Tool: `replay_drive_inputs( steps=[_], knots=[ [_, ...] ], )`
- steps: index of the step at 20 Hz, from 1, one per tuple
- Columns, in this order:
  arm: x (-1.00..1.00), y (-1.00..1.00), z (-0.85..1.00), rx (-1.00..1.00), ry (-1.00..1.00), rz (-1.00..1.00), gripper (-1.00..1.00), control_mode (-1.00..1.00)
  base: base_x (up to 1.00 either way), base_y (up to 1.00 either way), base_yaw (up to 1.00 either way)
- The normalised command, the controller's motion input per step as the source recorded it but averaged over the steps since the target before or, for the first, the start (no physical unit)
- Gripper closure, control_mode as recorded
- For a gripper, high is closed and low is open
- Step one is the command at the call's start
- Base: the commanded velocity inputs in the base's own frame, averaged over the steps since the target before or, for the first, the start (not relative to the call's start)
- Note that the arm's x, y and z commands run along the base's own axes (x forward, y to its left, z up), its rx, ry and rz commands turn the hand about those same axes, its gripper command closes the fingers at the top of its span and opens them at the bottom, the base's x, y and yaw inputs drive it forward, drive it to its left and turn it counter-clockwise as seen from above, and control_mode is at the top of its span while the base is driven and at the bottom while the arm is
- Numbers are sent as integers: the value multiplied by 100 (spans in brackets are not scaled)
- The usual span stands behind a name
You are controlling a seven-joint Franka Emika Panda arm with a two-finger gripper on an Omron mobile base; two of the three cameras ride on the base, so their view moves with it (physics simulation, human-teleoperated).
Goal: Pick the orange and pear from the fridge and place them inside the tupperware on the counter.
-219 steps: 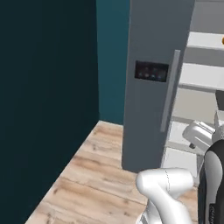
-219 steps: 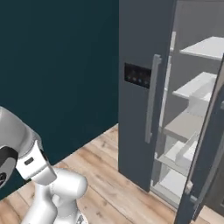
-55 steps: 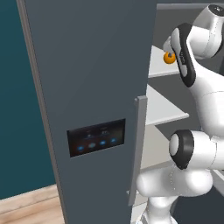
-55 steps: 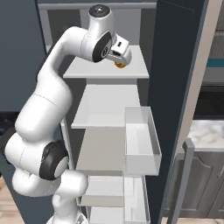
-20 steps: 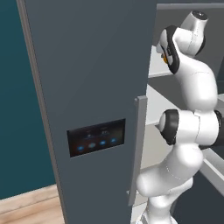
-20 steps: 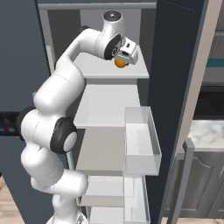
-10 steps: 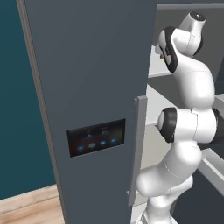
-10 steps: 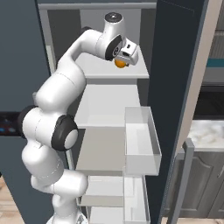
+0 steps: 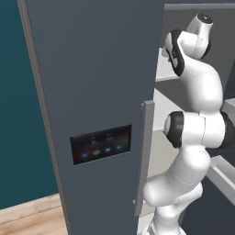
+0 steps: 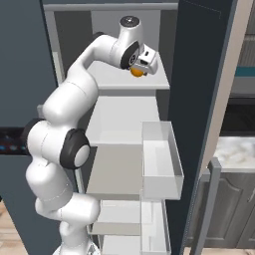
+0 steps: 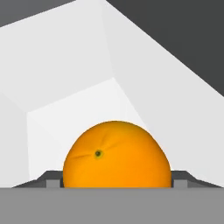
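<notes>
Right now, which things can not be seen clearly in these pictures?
- Grip on the orange: in the hand view the fingertips show on both sides of the fruit, but contact is unclear.
- Gripper: in the right base view it is too small to judge how the jaws stand.
- Orange: in that view, partly hidden by the gripper.
- Fridge shelves: in the left base view, blocked by the door and arm.

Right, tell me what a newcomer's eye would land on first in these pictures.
First the orange, bright against the pale fridge interior, sitting right in front of the gripper on the top shelf. Next the white arm reaching up into the open fridge, and the dark door panel with blue lights on the grey door at left. Clear bins jut from the inside of the open door at right.
</notes>
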Motion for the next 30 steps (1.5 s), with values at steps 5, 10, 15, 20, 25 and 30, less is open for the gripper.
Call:
replay_drive_inputs(
  steps=[5,10,15,20,25,30],
  knots=[
    [0,0,-5,0,-1,4,100,-100,0,0,0],
    [-75,15,0,0,0,3,100,-100,0,0,0],
    [-100,25,0,0,0,0,100,-100,0,0,0],
    [-100,33,0,0,0,0,100,-100,0,0,0],
    [-100,43,0,0,0,0,100,-100,0,0,0],
    [-97,43,0,0,0,0,100,-100,0,0,0]
  ],
)
